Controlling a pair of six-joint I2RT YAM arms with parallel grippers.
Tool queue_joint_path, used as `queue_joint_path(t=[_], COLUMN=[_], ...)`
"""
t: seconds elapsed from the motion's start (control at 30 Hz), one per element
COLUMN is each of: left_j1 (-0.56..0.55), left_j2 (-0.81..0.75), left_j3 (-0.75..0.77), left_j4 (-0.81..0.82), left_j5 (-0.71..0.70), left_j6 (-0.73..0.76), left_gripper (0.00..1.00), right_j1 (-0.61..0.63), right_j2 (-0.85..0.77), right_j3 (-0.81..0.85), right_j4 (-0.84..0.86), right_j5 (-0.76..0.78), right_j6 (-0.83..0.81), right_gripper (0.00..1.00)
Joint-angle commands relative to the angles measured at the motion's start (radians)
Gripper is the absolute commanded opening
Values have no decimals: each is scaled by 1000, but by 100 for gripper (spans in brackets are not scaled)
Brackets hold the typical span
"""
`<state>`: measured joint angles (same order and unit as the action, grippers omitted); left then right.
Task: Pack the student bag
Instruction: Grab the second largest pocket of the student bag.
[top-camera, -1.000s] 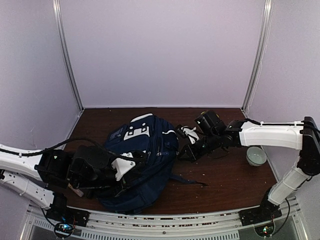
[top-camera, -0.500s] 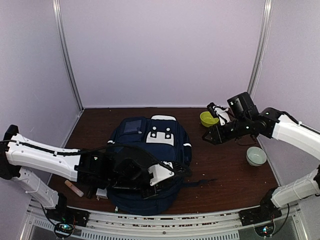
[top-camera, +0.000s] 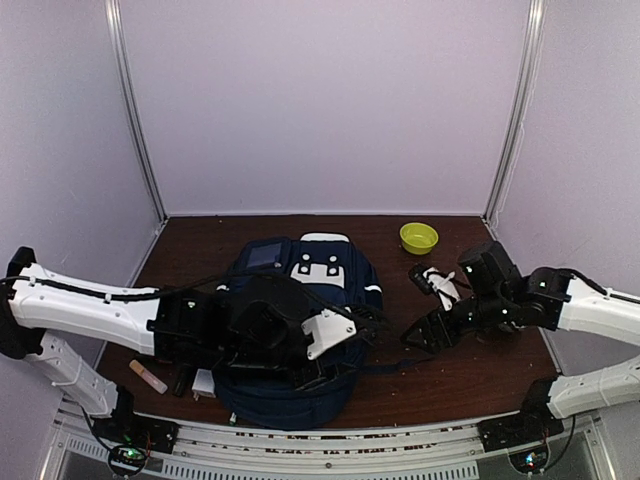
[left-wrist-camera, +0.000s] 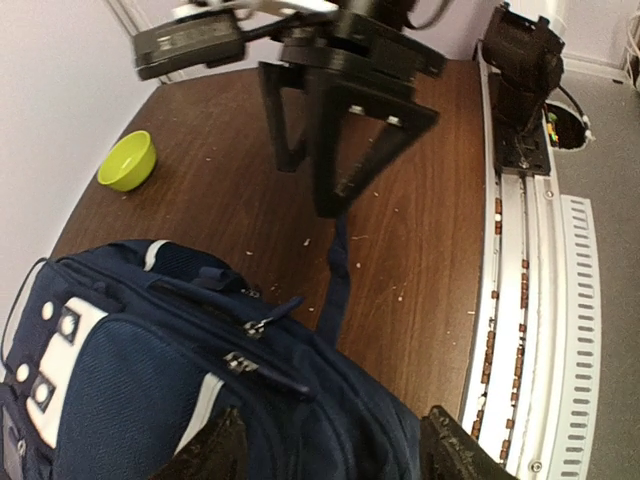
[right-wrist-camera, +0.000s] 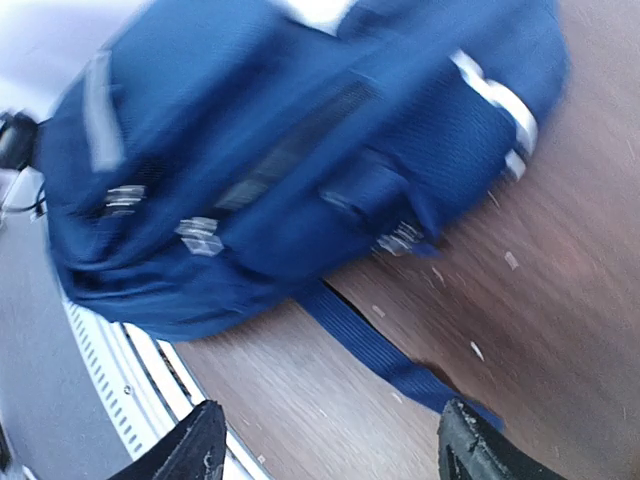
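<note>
The student bag (top-camera: 300, 295) is a navy backpack lying flat at the table's middle front, its white dotted patch toward the back. It also fills the lower left of the left wrist view (left-wrist-camera: 150, 380) and shows blurred across the top of the right wrist view (right-wrist-camera: 280, 150). My left gripper (top-camera: 352, 338) hovers open over the bag's right front corner, with fabric under its jaws (left-wrist-camera: 335, 455). A loose blue strap (left-wrist-camera: 335, 280) trails right from the bag. My right gripper (top-camera: 415, 335) stands open well above the table at the strap's end (right-wrist-camera: 400, 360), holding nothing.
A lime-green bowl (top-camera: 418, 237) sits at the back right and shows in the left wrist view (left-wrist-camera: 127, 160). A pinkish stick (top-camera: 147, 376) and a small white item (top-camera: 203, 382) lie front left beside the bag. The slotted metal rail (left-wrist-camera: 520, 300) runs along the near edge.
Both grippers have gone from shut to open. The right arm swung from the green bowl forward to the strap. The bag turned and shifted right a second ago and now lies still.
</note>
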<state>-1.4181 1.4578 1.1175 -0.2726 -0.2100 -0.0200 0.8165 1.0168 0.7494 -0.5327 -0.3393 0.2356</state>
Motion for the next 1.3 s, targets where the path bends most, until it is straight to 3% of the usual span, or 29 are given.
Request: queue_joint_path(t=[0.0,0.2,0.57,0.73,1.0,1.13,1.27], left_j1=[36,71,72,71,71,71,71], left_j2=[-121,-254,-327,-334,-357,-374,-403], left_j3=[-79,-216,-302,-319,-344,-360,-377], left_j4=[-77,-141,-85,-70,-66,-70,-77], left_j5=[-99,-134,-156,-157,-173,-200,-215], left_j6=[-101,-205,-250,-257,-276,-300,-314], left_gripper=[61,66,70,71,71,71,71], right_j1=[103,171,258,265,285,287,292], right_j2=[-38,28,190,257,271,285,290], right_j3=[-37,-72,43,87,76,54,46], right_j4=[232,306,271,274,251,245,264], right_j5=[196,312,158,292,309,314,280], right_j6=[-84,-241,-343,-316,-313,-299,-279], right_gripper=[74,72,62,40,37,30,10])
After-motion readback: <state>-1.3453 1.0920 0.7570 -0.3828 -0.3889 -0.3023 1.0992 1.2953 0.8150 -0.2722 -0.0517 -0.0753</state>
